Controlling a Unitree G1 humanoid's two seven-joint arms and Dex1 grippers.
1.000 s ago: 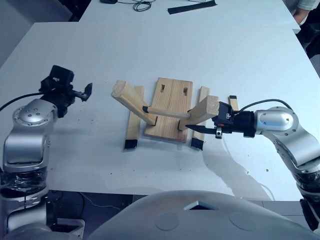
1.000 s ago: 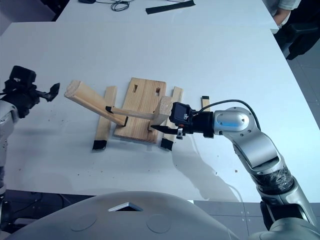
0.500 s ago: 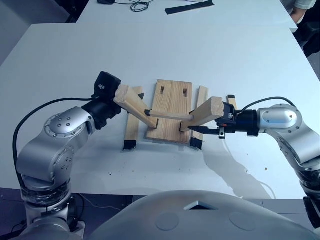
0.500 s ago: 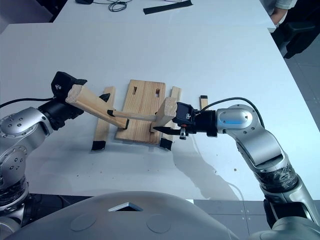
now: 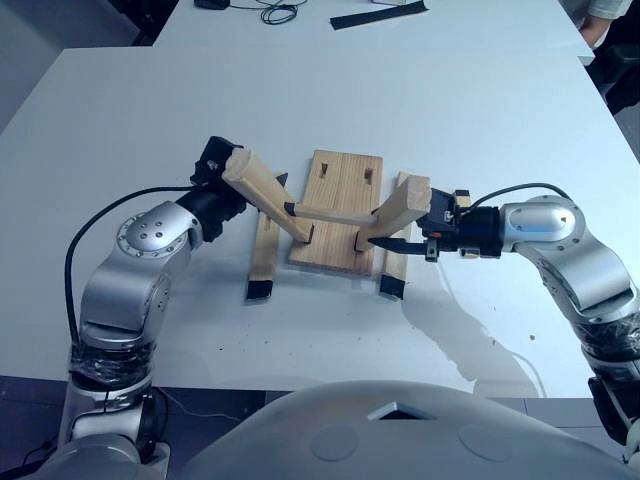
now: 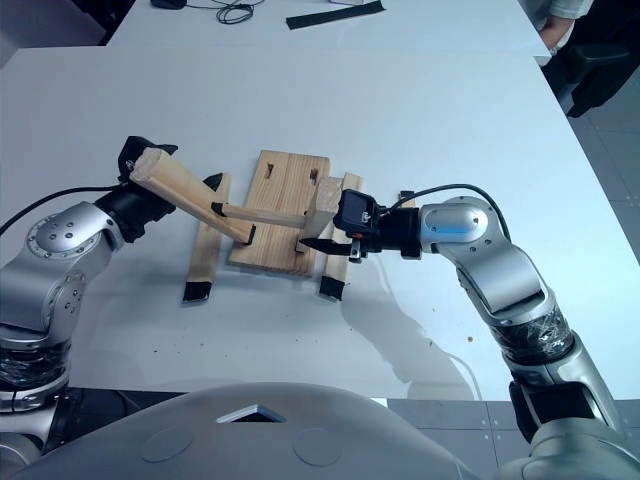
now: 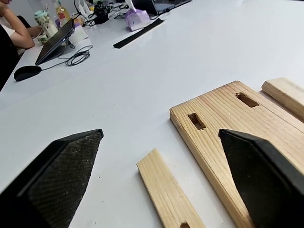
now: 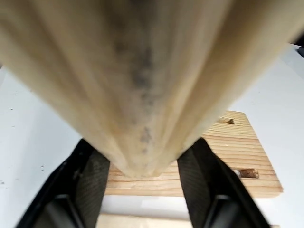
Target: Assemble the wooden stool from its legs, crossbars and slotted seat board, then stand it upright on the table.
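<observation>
Roughly half built: left leg [image 5: 262, 190] and right leg [image 5: 402, 202], joined by a crossbar [image 5: 330, 213], tilt above the seat board [image 5: 345, 175], with the right gripper [image 6: 325, 235] clamped on the right leg, the left gripper [image 7: 160, 135] wide open and empty, and two loose pieces [image 5: 262, 262] flat beside the board, unfitted.

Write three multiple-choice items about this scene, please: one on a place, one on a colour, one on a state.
1. Where does the seat board lie?
A. standing on one edge
B. flat on the table, between two loose strips
C. held up in the air

2. What colour are the near ends of the loose strips?
A. red
B. white
C. black

3. How is the right pincer?
A. shut on a leg
B. open over bare table
C. shut on the seat board

Key: 1 B, the board lies flat with a strip on each side; 2 C, both near ends are black; 3 A, wood fills its grip in the right wrist view.
</observation>
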